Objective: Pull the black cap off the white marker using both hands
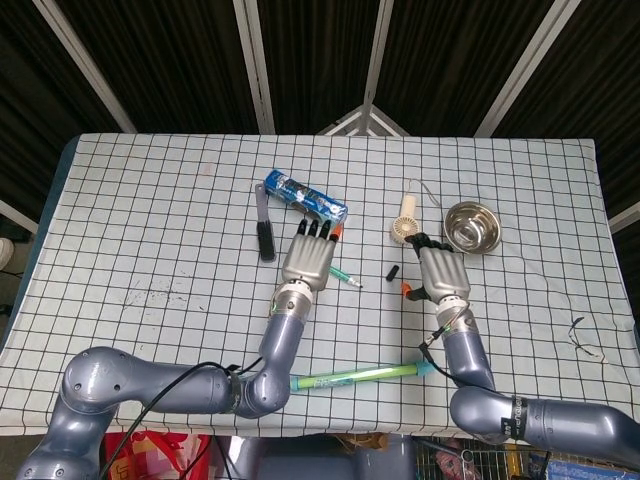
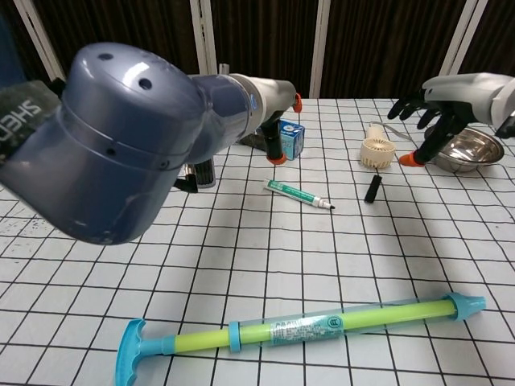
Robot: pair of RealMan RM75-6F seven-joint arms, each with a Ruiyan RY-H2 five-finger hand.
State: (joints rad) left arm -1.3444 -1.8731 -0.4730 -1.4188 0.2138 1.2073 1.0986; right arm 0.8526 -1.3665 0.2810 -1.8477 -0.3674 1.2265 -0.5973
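- Nearest you, a green pump tube [image 2: 306, 328] is lying on the checked tablecloth [image 1: 150, 220].
- Uncapped white marker [image 2: 298, 195] is lying mid-table, black cap [image 2: 372, 189] apart.
- Your left hand [image 1: 310, 258] and right hand [image 1: 443, 275] are hovering spread, holding nothing.
- Dark slatted panels [image 1: 180, 60] are standing behind.

Uncapped white marker [image 2: 298, 195] lies flat, seemingly well apart from black cap [image 2: 372, 189].

One marker [image 2: 298, 195], one black cap [image 2: 372, 189], one steel bowl [image 1: 472, 227], one small fan [image 1: 405, 227], one toy pump [image 2: 298, 331], one blue box [image 1: 305, 196].
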